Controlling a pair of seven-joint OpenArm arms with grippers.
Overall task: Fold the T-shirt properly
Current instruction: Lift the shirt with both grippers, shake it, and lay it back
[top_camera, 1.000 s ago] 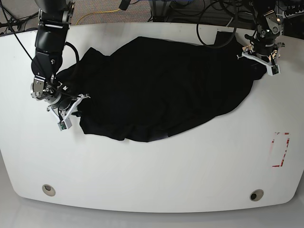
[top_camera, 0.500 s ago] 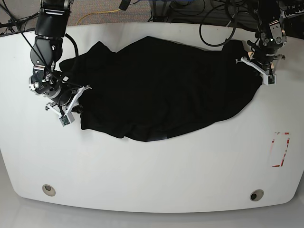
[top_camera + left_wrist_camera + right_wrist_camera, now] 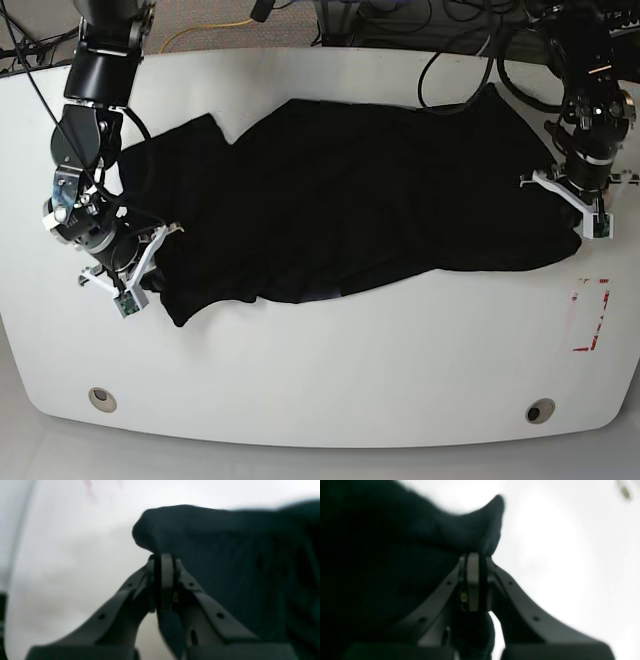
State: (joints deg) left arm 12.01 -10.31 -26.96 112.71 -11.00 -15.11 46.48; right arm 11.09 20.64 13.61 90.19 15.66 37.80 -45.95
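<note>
You have the T-shirt spread black and rumpled across the upper middle of the white table in the base view, reaching from the left gripper at the right edge of the frame to the right gripper at the left edge. Your left gripper has its jaws pressed together on a fold of the shirt's edge; in the left wrist view the fingertips meet at the centre of the frame with dark cloth bunched above them and a strip of it hanging down between them. Your right gripper is likewise clamped on the shirt; the right wrist view shows the pads closed at mid-frame with a peak of fabric rising above them. A red marking sits on the table at the lower right, clear of the shirt
</note>
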